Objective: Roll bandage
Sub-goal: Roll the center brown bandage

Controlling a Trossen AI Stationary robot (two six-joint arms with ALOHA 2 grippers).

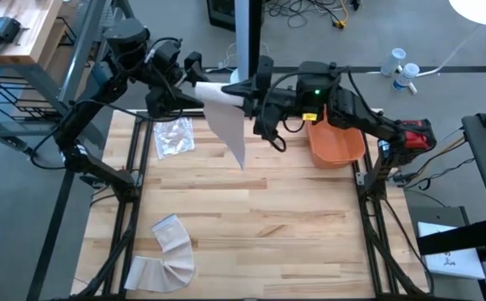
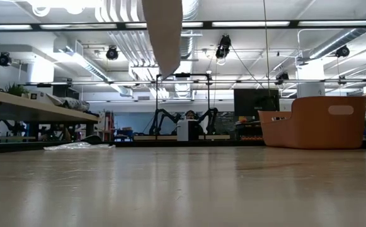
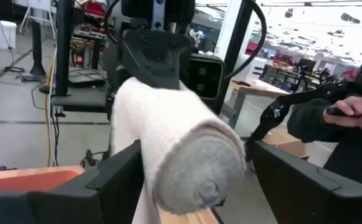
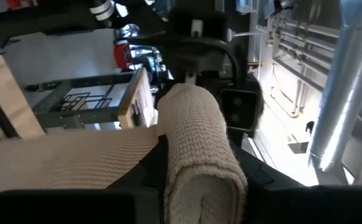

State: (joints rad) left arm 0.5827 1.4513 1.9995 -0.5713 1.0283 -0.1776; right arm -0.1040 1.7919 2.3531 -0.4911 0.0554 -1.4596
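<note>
A beige bandage is partly wound into a roll [image 1: 217, 90] that is held high above the table's far edge between my two grippers. Its loose tail [image 1: 231, 130] hangs down from the roll; its lower end shows at the top of the low view [image 2: 162, 31], well clear of the tabletop. My left gripper [image 1: 199, 84] is at the roll's left end and my right gripper [image 1: 244, 99] at its right end, facing each other. Only my right gripper is shut on the roll. My left gripper is open around the roll's left end [image 3: 168, 155], coming level from the table's left and lying along the roll. The roll is lifted clear and lies about level. My right gripper pinches the roll's right end [image 4: 199, 168] between its two fingers [image 4: 148, 177], coming level from the table's right and lying along the roll. The flat tail [image 4: 68, 158] leaves the roll beside one finger and hangs slack.
An orange bin [image 1: 336, 142] stands at the table's far right. A clear plastic wrapper [image 1: 174, 135] lies at the far left. Other loose bandage pieces [image 1: 169, 251] lie at the near left corner. A person's hand [image 3: 355, 112] shows beyond the table.
</note>
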